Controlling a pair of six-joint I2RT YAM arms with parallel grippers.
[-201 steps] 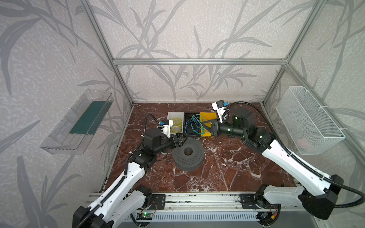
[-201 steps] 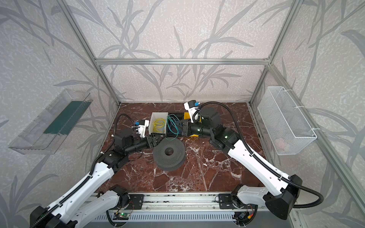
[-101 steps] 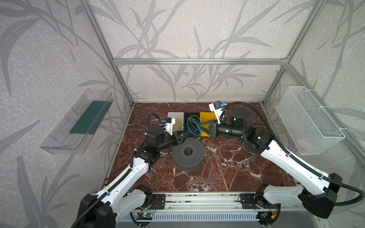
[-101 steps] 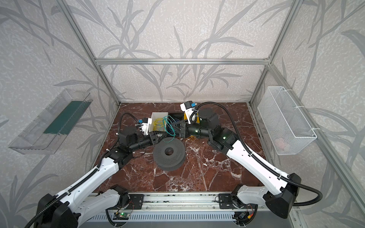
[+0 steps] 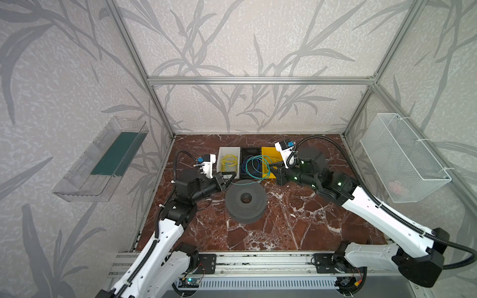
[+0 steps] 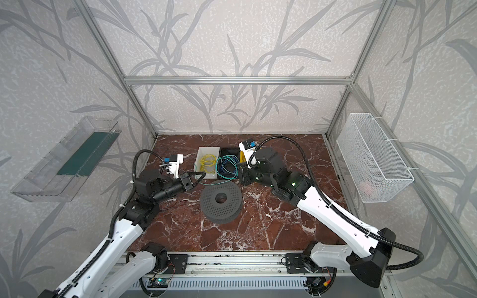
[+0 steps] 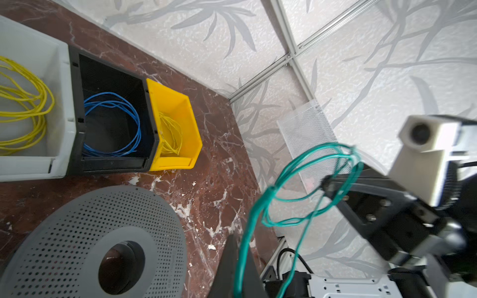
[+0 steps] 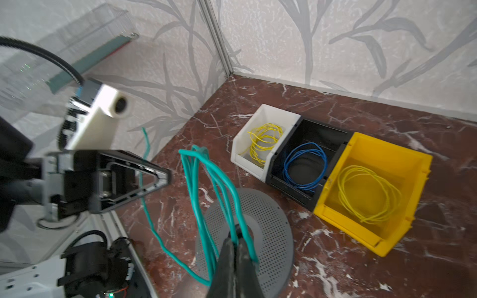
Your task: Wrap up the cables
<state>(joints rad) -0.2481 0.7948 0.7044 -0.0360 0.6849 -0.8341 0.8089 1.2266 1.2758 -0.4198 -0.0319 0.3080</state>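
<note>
The teal-green wire (image 8: pixel 193 191) is held clear of the bench (image 5: pixel 296 219), stretched between the two sets of jaws. The right jaws are pressed together on a bundle of its loops. In the right wrist view several strands are seen rising out of the pinch and arching away from the tips toward the left jaws. The left jaws are also closed, pinching a single strand that trails from those loops. In the left wrist view that strand runs out from between the dark fingers (image 7: pixel 232 258) toward the loops at the right jaws.

A grey perforated spool (image 5: pixel 258 203) lies flat on the bench below and between the two sets of jaws; no wire is wound on it. Three bins — white (image 5: pixel 220 165), black (image 5: pixel 247 151) and yellow (image 5: pixel 268 152) — are lined up side by side, on the far side of the jaws from the spool.
</note>
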